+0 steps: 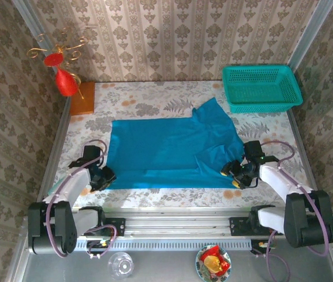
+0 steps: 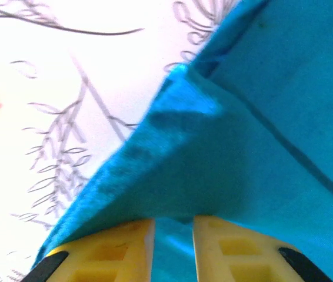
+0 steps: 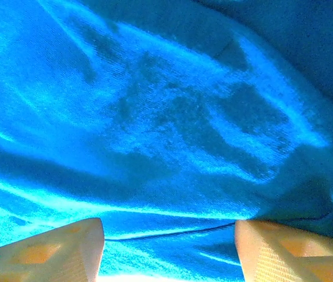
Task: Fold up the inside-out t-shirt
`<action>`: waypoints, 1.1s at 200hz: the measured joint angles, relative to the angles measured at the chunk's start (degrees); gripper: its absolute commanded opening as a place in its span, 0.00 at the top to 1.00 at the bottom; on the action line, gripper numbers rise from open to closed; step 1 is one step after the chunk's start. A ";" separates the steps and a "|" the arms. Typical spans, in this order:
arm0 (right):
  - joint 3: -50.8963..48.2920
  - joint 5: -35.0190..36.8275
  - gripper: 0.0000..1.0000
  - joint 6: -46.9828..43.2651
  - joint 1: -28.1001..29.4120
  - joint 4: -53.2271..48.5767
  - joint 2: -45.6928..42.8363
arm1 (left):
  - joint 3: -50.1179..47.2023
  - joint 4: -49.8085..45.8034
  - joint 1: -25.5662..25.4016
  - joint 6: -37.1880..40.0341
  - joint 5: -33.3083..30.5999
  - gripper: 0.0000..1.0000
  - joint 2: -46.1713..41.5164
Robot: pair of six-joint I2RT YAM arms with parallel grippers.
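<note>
While the inside-out t-shirt (image 1: pixel 166 154) lies spread on the floral worktop (image 1: pixel 149 97), the left gripper (image 2: pixel 173 229) has its fingers part open at the shirt's 8 o'clock corner. At 4 o'clock, the right gripper (image 3: pixel 169 235) holds its fingers spread over the cloth.

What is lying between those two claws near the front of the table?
The blue t-shirt. In the top view it is spread flat, and its near edge runs all the way from the left gripper to the right gripper.
</note>
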 measured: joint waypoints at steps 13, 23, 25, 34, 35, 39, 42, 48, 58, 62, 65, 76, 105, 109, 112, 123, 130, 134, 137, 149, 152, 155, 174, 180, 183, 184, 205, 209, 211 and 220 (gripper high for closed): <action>0.00 -0.37 0.38 0.20 0.09 -0.42 -0.39 | 0.15 -0.94 1.01 0.00 -0.72 0.75 -0.15; 0.02 -0.48 0.38 0.22 0.28 -1.20 -1.03 | 0.66 -1.51 1.38 0.04 -0.74 0.75 -0.04; 0.07 -0.48 0.38 0.20 0.28 -1.42 -1.25 | 0.83 -1.62 1.36 0.11 -0.70 0.75 0.00; 0.35 -0.46 0.38 0.20 0.46 -2.60 -2.08 | 1.97 -2.12 1.38 0.55 -0.33 0.74 0.52; 0.42 -0.46 0.38 0.20 0.46 -2.73 -2.14 | 2.25 -2.23 1.38 0.63 -0.28 0.74 0.59; 0.76 -0.46 0.38 0.15 0.50 -3.43 -2.47 | 2.95 -2.34 1.38 0.98 0.02 0.74 0.92; 1.25 -0.44 0.38 0.15 0.57 -4.11 -2.71 | 3.61 -2.51 1.38 1.16 0.37 0.73 1.16; 2.32 -0.37 0.38 -0.02 0.57 -5.27 -3.08 | 5.18 -2.54 1.36 1.99 1.03 0.73 1.73; 4.94 0.04 0.38 -0.33 0.66 -7.02 -3.41 | 8.00 -2.27 1.33 3.43 2.12 0.70 2.69; 6.21 0.31 0.38 -0.50 0.66 -7.61 -3.43 | 9.38 -2.19 1.31 4.02 2.58 0.69 3.19; 7.15 0.48 0.38 -0.66 0.66 -7.93 -3.43 | 10.25 -1.90 1.31 4.59 2.91 0.69 3.54; 10.71 1.05 0.38 -1.60 0.66 -8.87 -3.32 | 13.92 -1.11 1.31 6.62 3.91 0.67 5.29; 20.39 2.21 0.39 -4.63 0.66 -9.66 1.11 | 23.23 3.17 1.20 13.22 6.69 0.64 12.31; 21.51 2.29 0.39 -4.94 0.66 -9.68 2.03 | 24.50 3.63 1.11 14.23 6.86 0.64 13.49; 22.49 2.36 0.39 -5.31 0.66 -9.64 2.99 | 25.33 4.07 1.05 14.91 6.93 0.64 14.34; 25.38 2.38 0.39 -6.27 0.66 -9.70 5.86 | 29.09 4.85 0.87 17.66 6.84 0.64 18.03; 27.15 2.40 0.39 -6.78 0.66 -9.64 7.87 | 31.39 5.27 0.74 19.17 6.58 0.65 20.37; 28.00 2.40 0.40 -7.10 0.66 -9.66 8.87 | 33.07 5.42 0.59 20.22 6.32 0.65 22.08; 28.63 2.40 0.40 -7.26 0.66 -9.66 9.55 | 34.23 5.44 0.57 20.79 6.16 0.65 23.08; 31.15 2.38 0.40 -8.04 0.66 -9.66 12.57 | 39.41 5.35 0.52 23.15 5.49 0.63 27.80; 31.69 2.38 0.40 -8.13 0.66 -9.64 13.22 | 40.57 5.46 0.50 23.65 5.49 0.63 28.85; 32.28 2.36 0.40 -8.28 0.66 -9.68 13.90 | 41.83 5.44 0.44 24.30 5.27 0.63 29.90; 35.39 2.36 0.41 -9.27 0.66 -9.70 17.25 | 50.21 4.74 0.02 27.91 3.65 0.68 36.33; 36.09 2.36 0.40 -9.46 0.66 -9.70 17.90 | 52.57 4.42 -0.17 28.89 3.06 0.69 38.14; 36.44 2.36 0.40 -9.55 0.66 -9.73 18.16 | 53.66 4.26 -0.20 29.51 2.82 0.69 38.97; 36.57 2.36 0.40 -9.55 0.66 -9.73 18.29 | 54.21 4.24 -0.22 29.77 2.71 0.69 39.36; 38.05 2.34 0.41 -10.21 0.66 -9.90 19.34 | 60.63 3.21 -0.37 32.48 0.48 0.72 45.38; 38.18 2.34 0.41 -10.25 0.66 -9.92 19.43 | 61.44 2.99 -0.37 32.87 0.13 0.72 46.31; 38.25 2.36 0.41 -10.38 0.66 -9.97 19.43 | 61.86 2.91 -0.37 33.07 0.02 0.73 46.84; 38.56 2.38 0.41 -10.62 0.66 -10.29 19.52 | 63.49 2.47 -0.35 34.05 -0.83 0.73 49.09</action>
